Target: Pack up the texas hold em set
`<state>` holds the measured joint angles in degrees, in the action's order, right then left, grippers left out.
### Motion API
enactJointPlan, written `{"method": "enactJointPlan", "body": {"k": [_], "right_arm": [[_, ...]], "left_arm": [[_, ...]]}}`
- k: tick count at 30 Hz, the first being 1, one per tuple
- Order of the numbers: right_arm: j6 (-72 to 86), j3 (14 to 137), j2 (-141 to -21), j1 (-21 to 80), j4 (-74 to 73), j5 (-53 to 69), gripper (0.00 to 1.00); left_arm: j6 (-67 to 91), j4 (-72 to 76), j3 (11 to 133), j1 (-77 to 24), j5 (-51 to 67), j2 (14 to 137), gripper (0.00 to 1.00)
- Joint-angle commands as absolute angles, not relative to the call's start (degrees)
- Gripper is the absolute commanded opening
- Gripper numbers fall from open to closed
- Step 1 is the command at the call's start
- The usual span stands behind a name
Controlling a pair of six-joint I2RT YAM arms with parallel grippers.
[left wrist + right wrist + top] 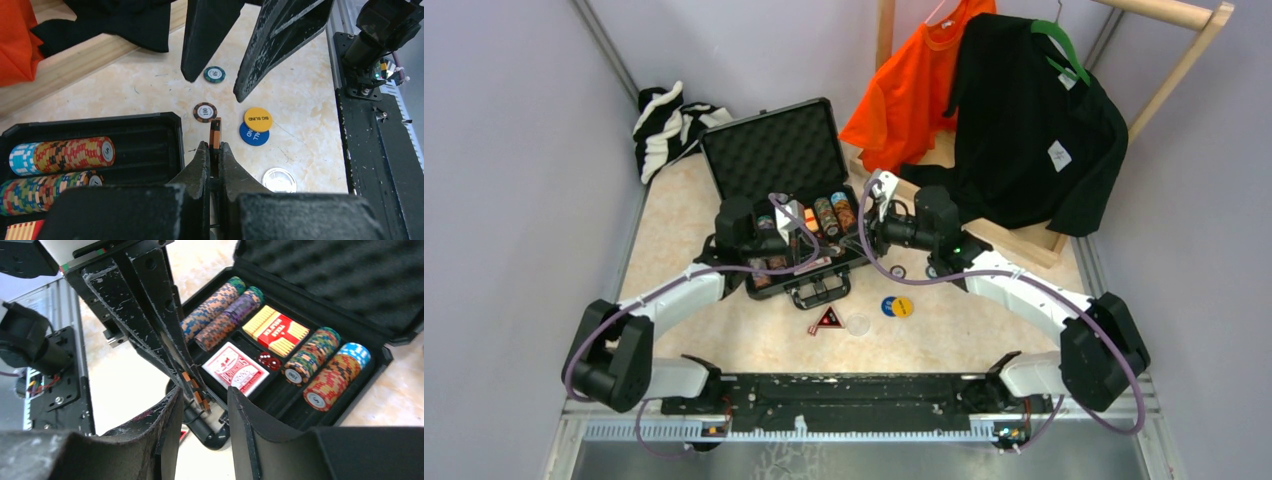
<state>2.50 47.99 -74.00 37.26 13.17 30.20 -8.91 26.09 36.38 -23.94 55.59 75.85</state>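
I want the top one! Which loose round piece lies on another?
The yellow BIG BLIND disc: it overlaps the blue disc; the clear disc, teal chip and brown chip lie alone.

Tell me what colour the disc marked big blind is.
Yellow. The big blind disc overlaps a blue disc. Clearest in the left wrist view.

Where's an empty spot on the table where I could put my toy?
Bare table left of the case, near the striped cloth. Another bare strip between the round discs and the black rail. Crowded right in front of the case: loose chips, the triangle and the discs.
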Motion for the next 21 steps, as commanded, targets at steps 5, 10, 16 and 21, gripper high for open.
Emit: {"method": "enactJointPlan", "body": {"k": [5, 10, 16, 21], "right_arm": [[1.1, 52.0, -76.8, 37.4, 13.4, 37.6, 0.35], [1.2, 52.2, -77.4, 37.4, 13.0, 38.0, 0.32], [2.0, 52.5, -78.0, 37.4, 13.6, 38.9, 0.12], [2.3, 52.5, -78.3, 37.4, 13.9, 39.9, 0.00]], "left_arm": [[-7.4, 30.4, 35.6, -23.8, 59.1, 73.1, 0.00], [-6.5, 31.3, 35.8, -23.8, 60.4, 72.9, 0.00], [-5.6, 32.5, 35.7, -23.8, 61.9, 72.8, 0.00], [-5.0, 33.6, 35.6, -23.8, 63.2, 73.2, 0.00]]}}
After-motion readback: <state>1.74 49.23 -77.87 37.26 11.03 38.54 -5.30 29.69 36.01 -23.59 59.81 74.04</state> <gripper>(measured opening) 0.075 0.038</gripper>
